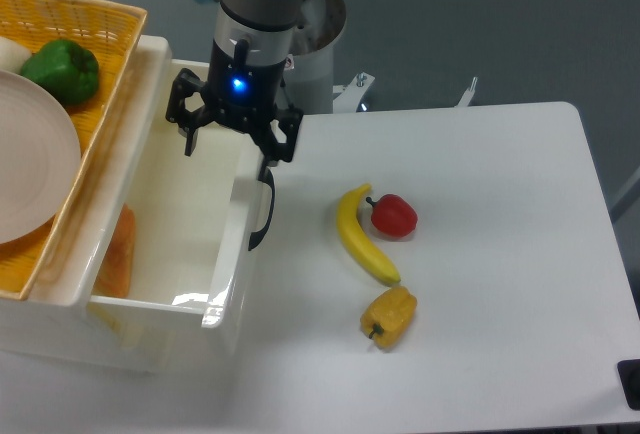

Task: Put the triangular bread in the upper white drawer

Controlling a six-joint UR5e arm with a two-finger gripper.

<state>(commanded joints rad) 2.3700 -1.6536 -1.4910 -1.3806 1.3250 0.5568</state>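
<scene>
The triangular bread [118,254] lies inside the upper white drawer [225,284], against its left wall, partly hidden under the basket's edge. The drawer stands pulled out, with its black curved handle [265,211] facing right. My gripper [230,146] hangs open above the drawer's far right corner, with nothing between its fingers.
A woven yellow basket [100,74] sits on the cabinet top at left, holding a white plate [30,164] and a green pepper [62,70]. On the table to the right lie a banana [362,234], a red pepper [393,215] and a yellow-orange pepper [389,316].
</scene>
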